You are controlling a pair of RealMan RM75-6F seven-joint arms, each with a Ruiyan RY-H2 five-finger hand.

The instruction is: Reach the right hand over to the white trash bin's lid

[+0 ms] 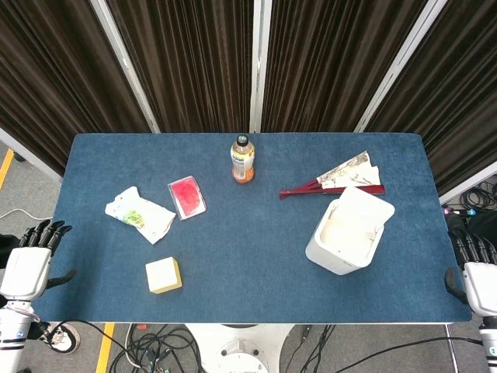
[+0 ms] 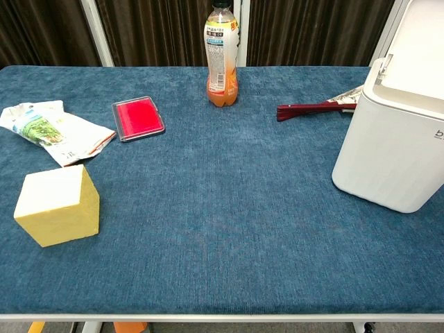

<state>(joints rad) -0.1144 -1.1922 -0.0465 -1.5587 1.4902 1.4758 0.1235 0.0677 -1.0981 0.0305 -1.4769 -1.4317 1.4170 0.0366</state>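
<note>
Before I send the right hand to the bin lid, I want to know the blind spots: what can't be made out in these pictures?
- Right hand: head view shows it only at the frame's edge; chest view misses it.
- Left hand: absent from the chest view.
- White trash bin: chest view crops its right side and most of the lid.
- Folded fan: bin hides its far end in chest view.
- Bottle label: too small to read.

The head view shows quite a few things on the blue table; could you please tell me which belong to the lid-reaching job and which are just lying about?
Part of the job:
- white trash bin, with its lid
- right hand, beside the table edge

Just lying about:
- drink bottle
- folding fan
- red case
- snack packet
- yellow block
- left hand
</note>
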